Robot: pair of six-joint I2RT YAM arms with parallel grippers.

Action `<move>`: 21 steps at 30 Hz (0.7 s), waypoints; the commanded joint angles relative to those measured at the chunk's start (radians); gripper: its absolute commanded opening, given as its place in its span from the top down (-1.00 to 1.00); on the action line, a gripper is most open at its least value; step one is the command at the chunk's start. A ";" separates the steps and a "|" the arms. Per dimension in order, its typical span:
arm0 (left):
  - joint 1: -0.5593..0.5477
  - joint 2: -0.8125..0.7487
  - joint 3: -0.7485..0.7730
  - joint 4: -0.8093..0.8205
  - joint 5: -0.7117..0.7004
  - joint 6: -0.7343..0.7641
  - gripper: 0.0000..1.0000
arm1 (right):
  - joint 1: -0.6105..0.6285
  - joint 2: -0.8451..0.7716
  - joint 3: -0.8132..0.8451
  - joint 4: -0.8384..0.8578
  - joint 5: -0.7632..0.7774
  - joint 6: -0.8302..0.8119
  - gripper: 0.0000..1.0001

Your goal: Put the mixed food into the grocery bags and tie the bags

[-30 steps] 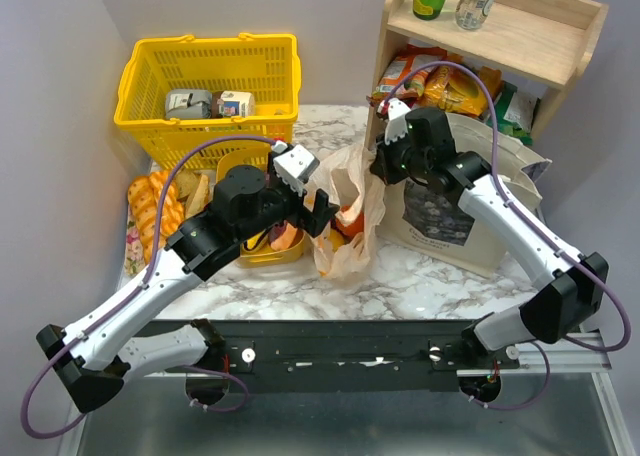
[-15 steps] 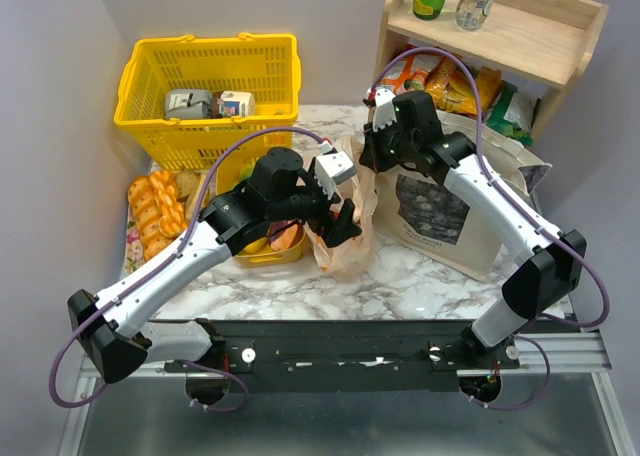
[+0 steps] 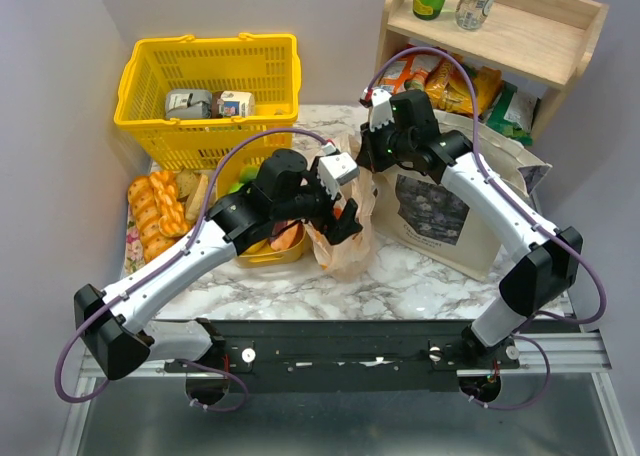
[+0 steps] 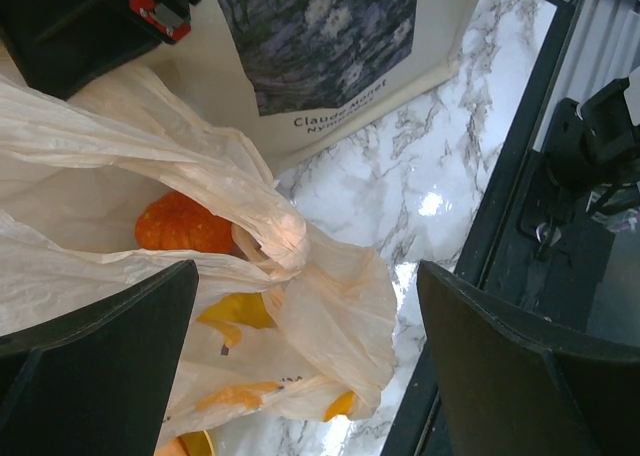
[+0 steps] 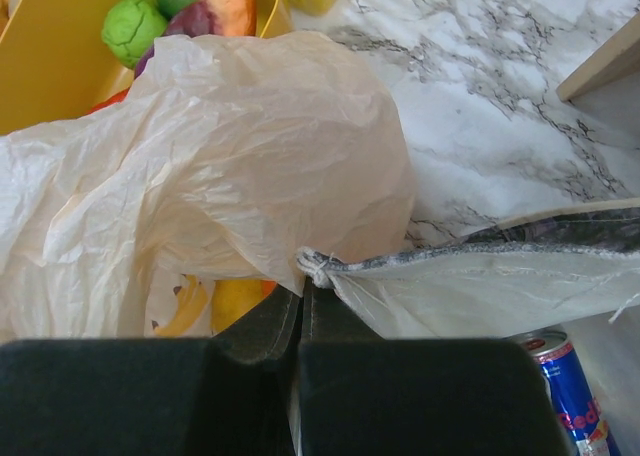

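Progress report: I'm roughly midway, by my reading. Two bags stand on the marble table [image 3: 400,271]. The peach bag [image 3: 345,251] is just left of the canvas tote [image 3: 470,231], and the two touch. Neither is tied. The peach bag's mouth is slack and open. Through the left wrist camera I see several items [image 4: 180,221] inside it, an orange-red pumpkin-like one, a yellow one and more orange ones; there may be more under the folds, I can't tell. One drink can [image 5: 568,391] shows at the near right corner of the right wrist view, and it looks to be down inside the tote. I don't see a second can anywhere.

Left gripper [image 4: 305,276] hangs over the peach bag with its fingers spread wide, holding nothing. One twisted handle loop [image 4: 275,231] of the bag lies between them. Right gripper [image 5: 302,296] is closed tight and looks pinched on the tote's rim, which runs taut from the fingers off to the right. The peach plastic bunches against the same spot, so I can't rule out a bit of it being caught too.

What's left: the yellow tray [image 3: 262,254] to the left of the peach bag has food in it. I count two green pieces [image 5: 133,28], one reddish-purple piece [image 5: 215,11] and one long red-brown slice [image 3: 287,238]. So that's at least four items to load, then two bags to tie.
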 commanded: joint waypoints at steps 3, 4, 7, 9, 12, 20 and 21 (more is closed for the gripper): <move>-0.004 -0.032 0.035 0.045 -0.036 0.067 -0.98 | 0.006 0.020 0.031 0.017 -0.021 -0.008 0.87; -0.004 -0.032 0.054 0.026 -0.042 0.081 -0.98 | 0.006 0.020 0.029 0.017 -0.020 -0.008 0.86; -0.004 -0.042 0.093 -0.011 -0.082 0.101 -0.98 | 0.006 0.015 0.024 0.019 -0.021 -0.010 0.87; -0.004 -0.048 0.111 -0.029 -0.103 0.127 -0.98 | 0.006 0.015 0.024 0.019 -0.021 -0.010 0.87; -0.003 -0.038 0.136 -0.064 -0.114 0.149 -0.98 | 0.006 0.015 0.024 0.023 -0.023 -0.010 0.86; -0.003 0.030 0.148 -0.114 -0.045 0.147 -0.97 | 0.006 0.015 0.023 0.023 -0.026 -0.010 0.86; -0.003 0.036 0.142 -0.112 -0.042 0.150 -0.98 | 0.006 0.014 0.023 0.025 -0.026 -0.011 0.87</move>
